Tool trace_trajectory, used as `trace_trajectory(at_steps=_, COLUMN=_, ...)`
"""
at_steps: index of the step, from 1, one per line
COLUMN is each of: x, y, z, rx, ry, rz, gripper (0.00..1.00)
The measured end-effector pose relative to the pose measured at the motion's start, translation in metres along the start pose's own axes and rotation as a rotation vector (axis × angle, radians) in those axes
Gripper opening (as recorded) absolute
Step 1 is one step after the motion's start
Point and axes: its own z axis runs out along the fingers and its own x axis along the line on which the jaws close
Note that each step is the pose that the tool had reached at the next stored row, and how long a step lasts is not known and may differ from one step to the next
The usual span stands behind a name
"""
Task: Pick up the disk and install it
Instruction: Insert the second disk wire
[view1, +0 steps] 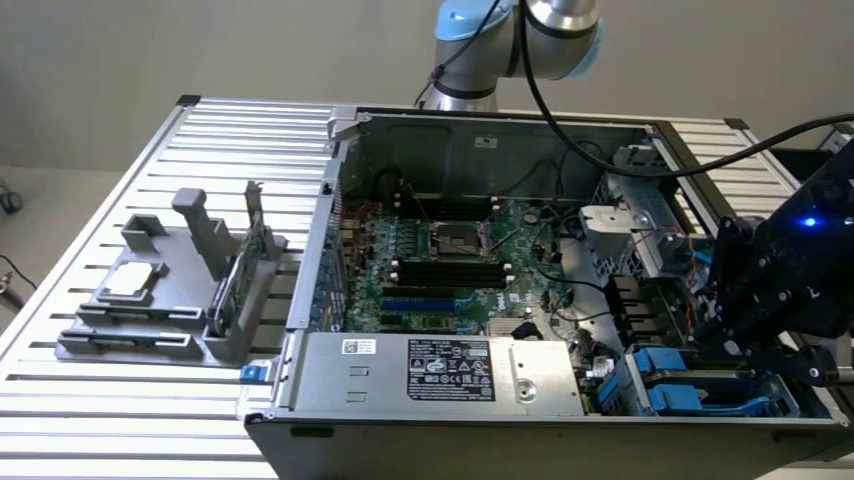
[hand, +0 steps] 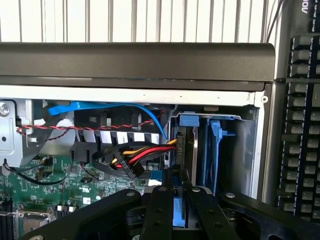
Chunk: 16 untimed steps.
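Observation:
My gripper (view1: 731, 345) hangs over the drive bay (view1: 694, 390) in the near corner of the open computer case (view1: 454, 300), on the exterior view's right. In the wrist view its two black fingers (hand: 160, 200) stand close together with a strip of bright blue plastic between them, which looks like a side rail of the disk (hand: 179, 215). The rest of the disk is hidden by the fingers. Just beyond the gripper (hand: 180, 192), the bay (hand: 200, 145) holds upright blue carriers.
Red, yellow and black power cables (hand: 130, 160) and a blue data cable (hand: 110, 107) lie beside the bay. A power supply (view1: 441, 370) fills the case's near side. A grey fixture (view1: 174, 300) with a silver chip and a green card stands on the exterior view's left. A keyboard (hand: 300, 125) lies outside the case.

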Motion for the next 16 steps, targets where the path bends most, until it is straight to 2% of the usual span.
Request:
trace_trajectory(at_steps=7, x=-0.0021, y=0.0000, z=0.0013, rx=0.0000, ry=0.0035, rz=0.000, gripper=0.17)
trace_trajectory(at_steps=16, x=-0.0034, y=0.0011, z=0.0030, rx=-0.0001, ry=0.0116, rz=0.000, gripper=0.17)
